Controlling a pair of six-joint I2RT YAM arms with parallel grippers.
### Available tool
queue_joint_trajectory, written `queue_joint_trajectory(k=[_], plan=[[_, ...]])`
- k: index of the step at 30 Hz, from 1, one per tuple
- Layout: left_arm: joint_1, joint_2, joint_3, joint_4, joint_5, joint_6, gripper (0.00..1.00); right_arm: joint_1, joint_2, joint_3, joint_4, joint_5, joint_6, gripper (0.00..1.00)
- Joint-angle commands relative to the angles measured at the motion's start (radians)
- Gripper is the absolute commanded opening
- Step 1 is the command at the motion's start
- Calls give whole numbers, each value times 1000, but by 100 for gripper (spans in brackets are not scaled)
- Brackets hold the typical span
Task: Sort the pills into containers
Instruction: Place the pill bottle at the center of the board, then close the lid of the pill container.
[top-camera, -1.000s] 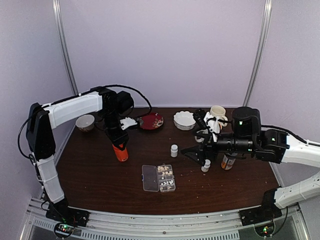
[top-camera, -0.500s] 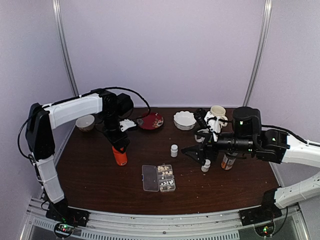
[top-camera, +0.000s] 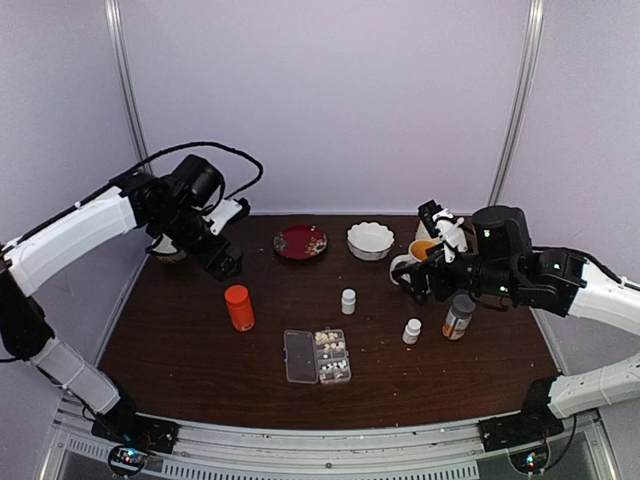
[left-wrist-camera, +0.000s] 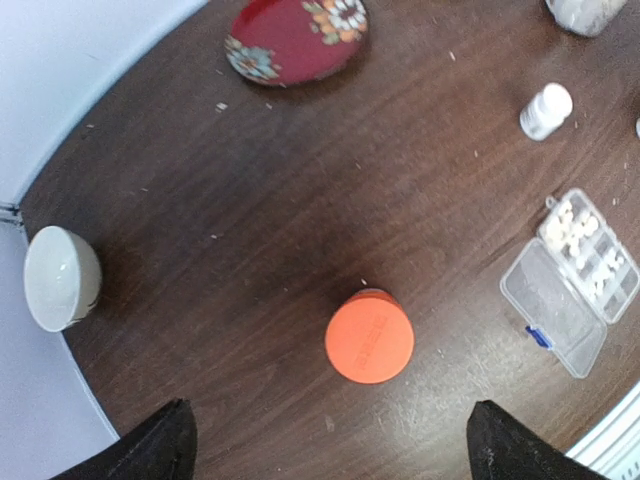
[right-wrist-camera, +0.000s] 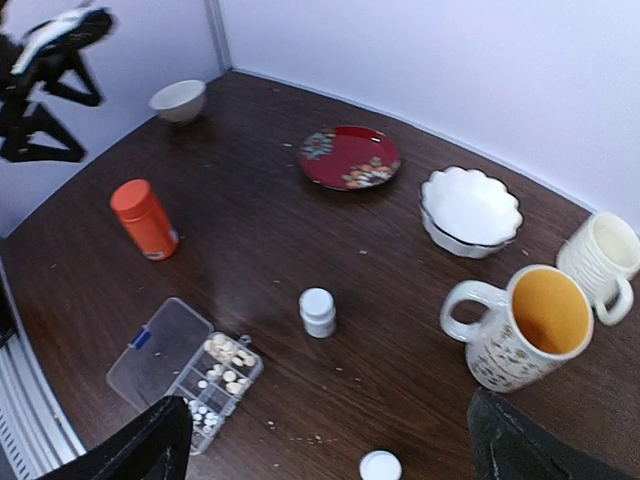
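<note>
White left arm (top-camera: 80, 225) high, end effector (top-camera: 228, 264) splayed above orange bottle (top-camera: 239, 307).

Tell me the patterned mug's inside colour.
The mug is orange-yellow inside; the right wrist view shows it best.

The left white-shelled arm (top-camera: 75, 230) is raised from its base and reached out to the far left of the clear plastic pill box (top-camera: 317, 357), its black wrist bent downward. The black two-finger left gripper (left-wrist-camera: 332, 447) is held aloft and pointed down, the jaws spread wide with nothing between them. The right white-shelled arm (top-camera: 600, 297) is stretched in from the right of that box. The right gripper (right-wrist-camera: 332, 440) is held high beyond it, tilted downward, the jaws likewise spread wide and empty.
</note>
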Motion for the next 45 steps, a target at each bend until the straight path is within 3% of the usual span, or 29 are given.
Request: queue_joint_trajectory(k=[1, 7, 11, 15, 19, 23, 26, 33, 36, 39, 42, 45], plan=[[43, -217, -207, 265, -108, -146, 97, -77, -85, -27, -84, 209, 122, 100], [194, -447, -429, 468, -147, -246, 97, -303, -274, -188, 105, 310, 91, 100], [310, -525, -560, 602, -180, -275, 98, -439, -335, -326, 332, 308, 2, 100], [436, -612, -686, 762, -197, -285, 98, -513, -329, -485, 661, 302, -145, 100], [458, -699, -843, 990, -337, -234, 97, -607, -245, -545, 793, 249, -168, 100], [461, -714, -960, 1182, -336, -159, 97, -721, -122, -556, 858, 91, -153, 100], [463, -674, -1010, 1287, -361, -117, 98, -774, -30, -566, 947, 27, -136, 100], [466, -523, -1095, 1547, -421, 14, 98, -816, 212, -637, 1318, 58, -121, 100], [467, -492, -1110, 1581, -422, 7, 97, -827, 293, -704, 1515, 66, -93, 100], [467, -511, -1108, 1555, -393, 4, 98, -829, 315, -734, 1591, 68, -93, 99], [467, -587, -1094, 1458, -340, -37, 97, -829, 246, -738, 1547, 27, -115, 96], [467, -694, -1064, 1291, -331, -149, 98, -827, 93, -721, 1337, -24, -113, 95]])
